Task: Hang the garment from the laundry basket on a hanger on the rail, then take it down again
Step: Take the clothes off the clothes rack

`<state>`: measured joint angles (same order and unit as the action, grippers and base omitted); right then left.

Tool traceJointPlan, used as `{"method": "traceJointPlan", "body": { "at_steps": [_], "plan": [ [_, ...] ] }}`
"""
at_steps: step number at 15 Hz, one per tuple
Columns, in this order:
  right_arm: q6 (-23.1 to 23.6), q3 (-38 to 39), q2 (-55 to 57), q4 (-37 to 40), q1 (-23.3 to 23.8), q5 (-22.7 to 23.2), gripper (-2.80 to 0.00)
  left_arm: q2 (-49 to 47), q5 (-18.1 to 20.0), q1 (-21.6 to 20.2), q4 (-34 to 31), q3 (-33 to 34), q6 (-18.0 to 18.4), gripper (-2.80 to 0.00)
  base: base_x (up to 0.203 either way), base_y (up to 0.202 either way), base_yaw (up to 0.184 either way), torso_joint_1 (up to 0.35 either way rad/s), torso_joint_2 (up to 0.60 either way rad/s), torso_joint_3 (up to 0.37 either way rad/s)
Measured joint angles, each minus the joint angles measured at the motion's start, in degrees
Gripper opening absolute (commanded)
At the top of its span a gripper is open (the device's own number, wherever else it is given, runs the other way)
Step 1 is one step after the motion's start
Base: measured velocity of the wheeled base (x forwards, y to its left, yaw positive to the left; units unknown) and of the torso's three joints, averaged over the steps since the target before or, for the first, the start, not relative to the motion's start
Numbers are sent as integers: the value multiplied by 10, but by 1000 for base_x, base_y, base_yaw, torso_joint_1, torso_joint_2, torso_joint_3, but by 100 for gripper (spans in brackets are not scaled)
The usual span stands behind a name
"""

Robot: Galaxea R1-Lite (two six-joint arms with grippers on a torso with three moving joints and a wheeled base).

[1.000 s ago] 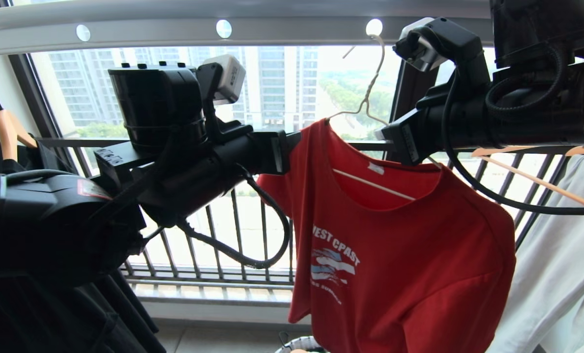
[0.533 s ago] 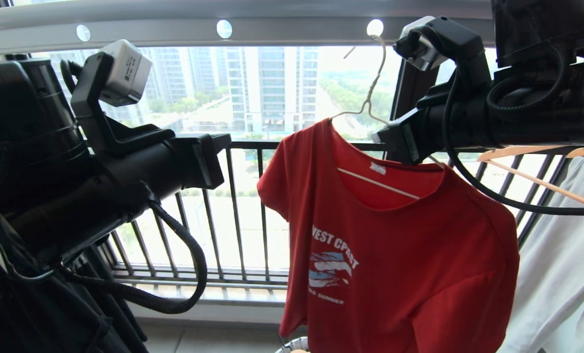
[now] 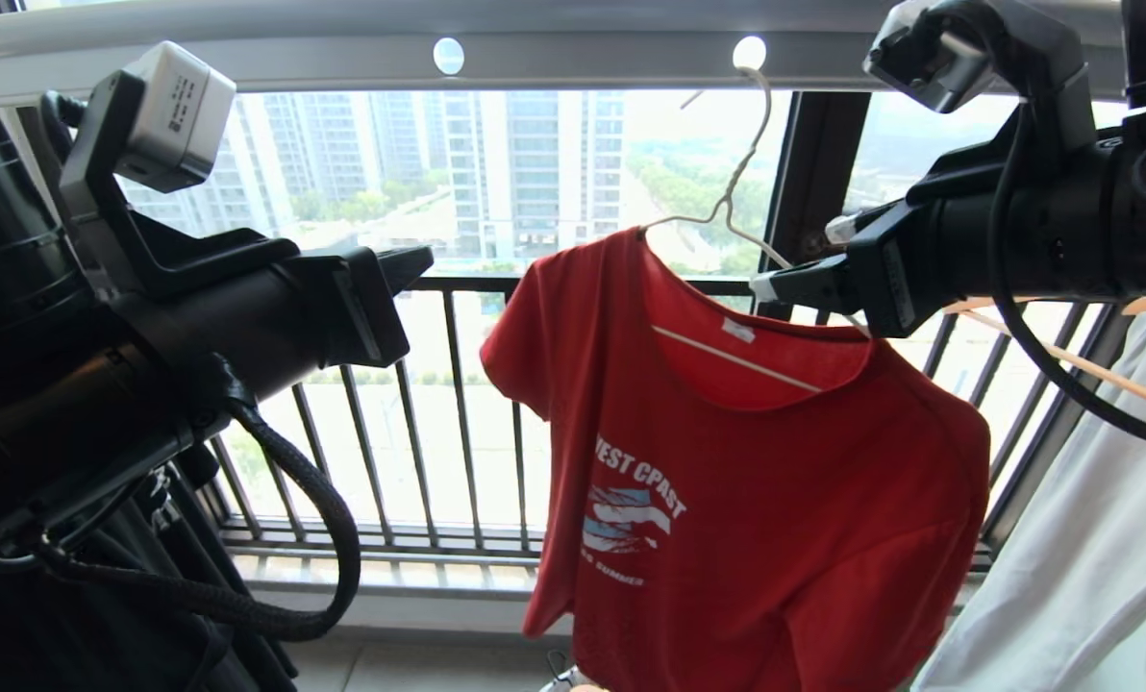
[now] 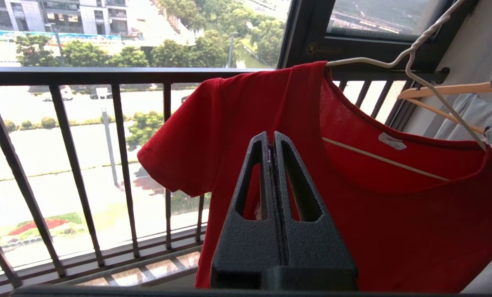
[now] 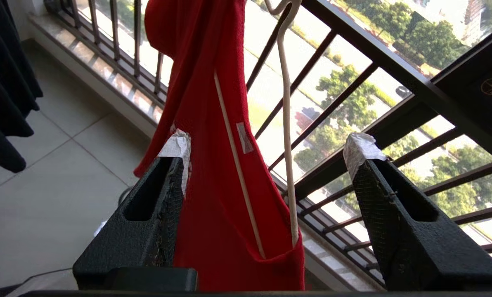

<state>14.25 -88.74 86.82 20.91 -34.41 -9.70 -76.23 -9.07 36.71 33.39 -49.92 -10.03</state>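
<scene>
The garment (image 3: 756, 481), a red T-shirt with white chest print, hangs on the thin cream hanger (image 3: 738, 173). The hanger's hook sits in a hole of the grey rail (image 3: 583, 58). My right gripper (image 3: 804, 258) is open at the shirt's right shoulder. In the right wrist view the shoulder cloth (image 5: 213, 198) and a hanger arm (image 5: 288, 165) lie between the spread, tape-tipped fingers of that gripper (image 5: 270, 144), ungripped. My left gripper (image 3: 400, 274) is shut and empty, off to the left of the sleeve (image 4: 180, 148). The left wrist view shows this gripper (image 4: 272, 138) short of the shirt. Only a sliver of the laundry basket (image 3: 561, 680) shows.
Black garments (image 3: 102, 625) hang behind my left arm. A pale grey garment (image 3: 1092, 538) on a wooden hanger (image 3: 1073, 360) hangs close on the right. The black railing of vertical bars (image 3: 419, 432) and a dark window post (image 3: 813, 163) stand behind the shirt.
My left gripper has let go of the left shoulder, drawn back to the left and shut. The right gripper has opened and pulled slightly right. The shirt has swung a little left.
</scene>
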Motion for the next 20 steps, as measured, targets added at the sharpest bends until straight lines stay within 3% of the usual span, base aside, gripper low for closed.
{"method": "traceJointPlan", "body": {
  "at_steps": [2,3,7,9,11,15,18,20],
  "plan": [
    [-3,12,-48,33,-3,0,0,15,0,1,-18,10,1,-280,0,0,0,0,0,0],
    [-4,19,-76,49,-4,0,-280,27,2,1,-29,17,1,-280,0,0,0,0,0,0],
    [-8,77,-206,91,-1,-2,-280,105,19,0,-58,82,0,-280,0,0,0,0,0,0],
    [-9,118,-279,123,26,4,-280,154,21,-25,-73,117,1,-280,0,0,0,0,0,0],
    [-10,162,-352,142,70,13,-280,201,23,-71,-82,141,2,-280,0,0,0,0,0,0],
    [-10,220,-485,168,167,19,-280,304,22,-209,-102,166,4,-280,0,0,0,0,0,0],
    [-12,223,-558,209,215,6,-280,392,24,-275,-180,167,5,-280,0,0,0,0,0,0],
    [-14,222,-598,231,237,-2,-280,447,24,-298,-243,171,5,-280,0,0,0,0,0,0]
  ]
}}
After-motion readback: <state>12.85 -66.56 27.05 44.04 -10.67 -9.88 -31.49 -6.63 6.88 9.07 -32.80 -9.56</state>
